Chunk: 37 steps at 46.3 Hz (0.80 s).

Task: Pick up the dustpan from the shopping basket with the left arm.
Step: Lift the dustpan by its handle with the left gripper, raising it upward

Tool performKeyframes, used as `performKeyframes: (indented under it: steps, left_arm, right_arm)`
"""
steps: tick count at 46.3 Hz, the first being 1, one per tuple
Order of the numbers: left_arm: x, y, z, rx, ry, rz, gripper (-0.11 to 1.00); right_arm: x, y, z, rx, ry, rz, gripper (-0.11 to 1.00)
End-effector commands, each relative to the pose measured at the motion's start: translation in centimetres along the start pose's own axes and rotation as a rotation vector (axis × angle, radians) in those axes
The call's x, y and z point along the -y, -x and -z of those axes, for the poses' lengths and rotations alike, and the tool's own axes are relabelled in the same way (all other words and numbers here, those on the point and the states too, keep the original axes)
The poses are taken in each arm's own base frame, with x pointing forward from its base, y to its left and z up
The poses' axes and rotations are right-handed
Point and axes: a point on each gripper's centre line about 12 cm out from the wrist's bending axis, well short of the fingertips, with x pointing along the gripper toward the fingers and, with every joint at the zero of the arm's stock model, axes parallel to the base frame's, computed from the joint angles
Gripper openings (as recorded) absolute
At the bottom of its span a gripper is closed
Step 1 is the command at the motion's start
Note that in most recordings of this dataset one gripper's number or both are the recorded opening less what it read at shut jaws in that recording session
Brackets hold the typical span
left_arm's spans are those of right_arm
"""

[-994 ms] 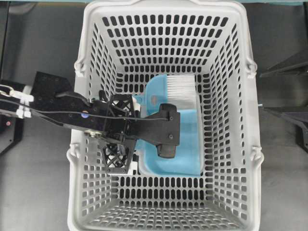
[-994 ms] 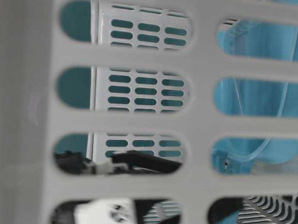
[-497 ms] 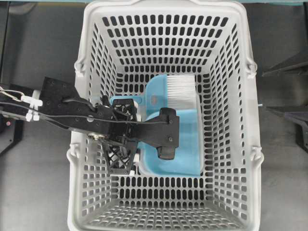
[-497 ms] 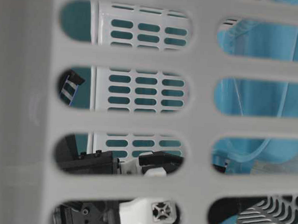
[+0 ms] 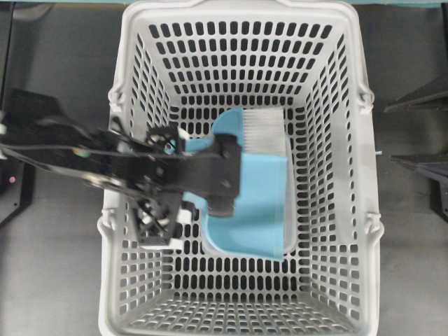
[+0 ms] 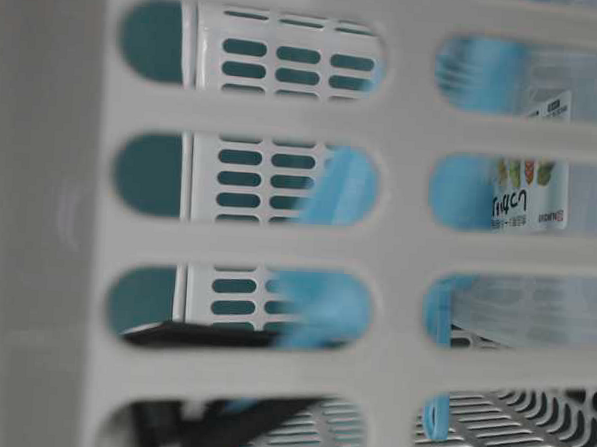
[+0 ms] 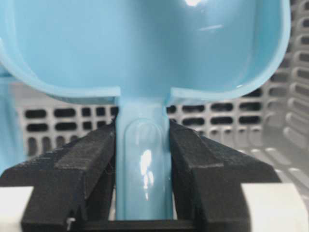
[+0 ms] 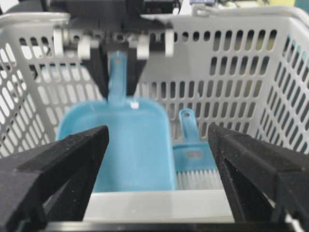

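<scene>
Blue hand brush (image 5: 260, 133) with white bristles, dark table (image 5: 56, 280)

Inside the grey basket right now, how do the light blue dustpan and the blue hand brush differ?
The light blue plastic dustpan is clamped by its handle in the left tool; the blue hand brush lies untouched. The dustpan is a wide bare scoop; the brush is narrower, with white bristles. Both are blue plastic, inside the grey slotted shopping basket.

Dustpan (image 5: 255, 210) light blue; shopping basket (image 5: 350, 140) light grey, slotted.
</scene>
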Motion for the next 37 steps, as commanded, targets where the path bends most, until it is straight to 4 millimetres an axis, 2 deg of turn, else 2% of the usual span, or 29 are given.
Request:
performKeyframes:
  steps: [1, 8, 13, 21, 37]
  left_arm:
    - [-0.6, 4.6, -1.4, 0.136, 0.013, 0.005, 0.28]
    - [-1.3, 9.0, -2.1, 0.292, 0.031, 0.011, 0.28]
    - [-1.7, 10.6, -2.2, 0.386, 0.042, 0.013, 0.28]
    - [-2.0, 11.0, -2.2, 0.476, 0.045, 0.016, 0.28]
    - [-2.3, 11.1, -2.1, 0.496, 0.053, 0.015, 0.28]
  right_arm:
    - [0.0, 0.1, -0.3, 0.017, -0.008, -0.001, 0.79]
    - [0.0, 0.4, -0.3, 0.026, -0.008, -0.001, 0.79]
    - [0.0, 0.6, -0.2, 0.032, -0.009, -0.001, 0.79]
    - [0.0, 0.7, 0.1, 0.029, -0.021, -0.001, 0.79]
    - [0.0, 0.9, 0.4, 0.029, -0.043, -0.002, 0.79]
